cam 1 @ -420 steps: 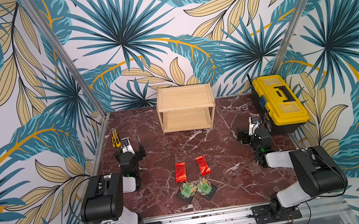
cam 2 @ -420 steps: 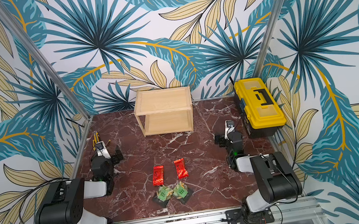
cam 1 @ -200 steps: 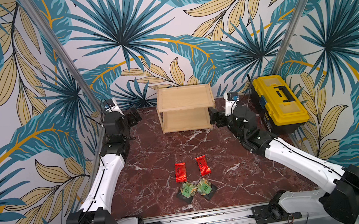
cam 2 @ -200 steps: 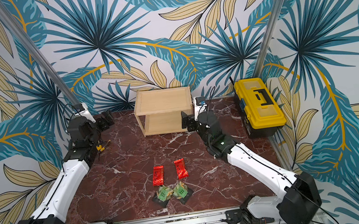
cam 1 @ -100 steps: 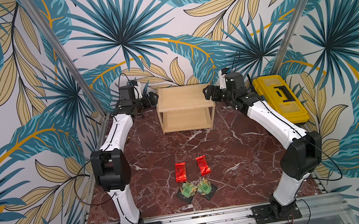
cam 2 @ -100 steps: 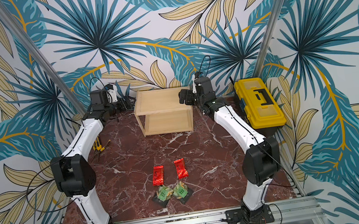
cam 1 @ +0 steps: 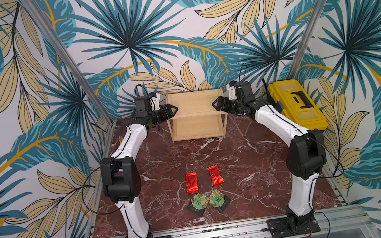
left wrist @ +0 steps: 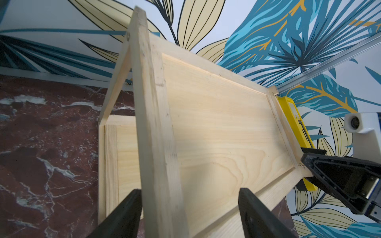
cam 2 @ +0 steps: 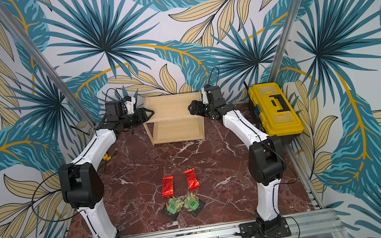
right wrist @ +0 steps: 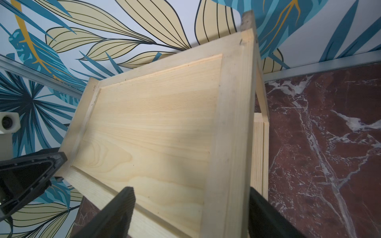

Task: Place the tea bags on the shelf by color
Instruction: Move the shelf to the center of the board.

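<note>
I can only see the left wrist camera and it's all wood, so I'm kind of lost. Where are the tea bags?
Observer: They lie on the marble table near its front edge, well away from the shelf.
Operator: Are the colors all mixed up?
Observer: No. The red tea bags lie side by side, and the green tea bags sit together just in front of them.
Operator: What's my other arm doing?
Observer: The right wrist view shows the right gripper at the opposite end of the shelf, its fingers apart on either side of the top tier's end rail.
</note>
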Controlling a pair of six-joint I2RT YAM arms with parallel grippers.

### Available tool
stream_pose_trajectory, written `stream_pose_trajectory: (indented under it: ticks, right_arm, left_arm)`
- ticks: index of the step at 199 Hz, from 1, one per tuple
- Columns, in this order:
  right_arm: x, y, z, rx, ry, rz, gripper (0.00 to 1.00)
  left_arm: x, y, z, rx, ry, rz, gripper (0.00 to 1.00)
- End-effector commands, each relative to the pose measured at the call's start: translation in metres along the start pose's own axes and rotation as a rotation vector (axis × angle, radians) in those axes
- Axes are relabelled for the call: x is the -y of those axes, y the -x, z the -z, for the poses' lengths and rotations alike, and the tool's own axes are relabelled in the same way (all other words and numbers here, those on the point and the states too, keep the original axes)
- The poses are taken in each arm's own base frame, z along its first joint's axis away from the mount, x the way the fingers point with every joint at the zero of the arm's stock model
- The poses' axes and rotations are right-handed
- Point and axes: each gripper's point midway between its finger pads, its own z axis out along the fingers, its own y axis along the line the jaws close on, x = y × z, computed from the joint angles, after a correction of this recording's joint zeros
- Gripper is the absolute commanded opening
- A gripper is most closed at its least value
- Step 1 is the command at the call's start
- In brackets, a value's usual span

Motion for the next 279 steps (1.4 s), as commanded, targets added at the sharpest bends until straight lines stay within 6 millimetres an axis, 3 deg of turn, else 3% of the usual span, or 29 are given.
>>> stream_pose_trajectory:
  ticks: [1,57,98,153,222,279]
  right_arm:
    - [-0.006,0.001,0.002,-0.003,0.031,0.015,0.85]
    - [-0.020,-0.005,0.006,-0.034,0.092,0.013,0.81]
    - [-0.037,-0.022,0.009,-0.065,0.118,0.039,0.81]
    - [-0.050,-0.039,0.025,-0.059,0.112,0.039,0.81]
    - [-0.034,-0.040,0.033,-0.033,0.034,0.069,0.84]
    - [-0.016,-0.025,0.039,-0.002,-0.062,0.137,0.87]
  left_arm:
    - [0.028,0.008,0.022,0.058,-0.059,-0.048,0.77]
    - [0.042,-0.011,0.039,0.081,-0.104,-0.017,0.77]
    - [0.039,-0.029,0.059,0.100,-0.050,-0.040,0.78]
    - [0.034,-0.028,0.084,0.153,0.055,-0.082,0.83]
    - [0.022,-0.040,0.083,0.133,0.090,-0.058,0.83]
    - [0.008,-0.044,0.090,0.154,0.163,-0.075,0.87]
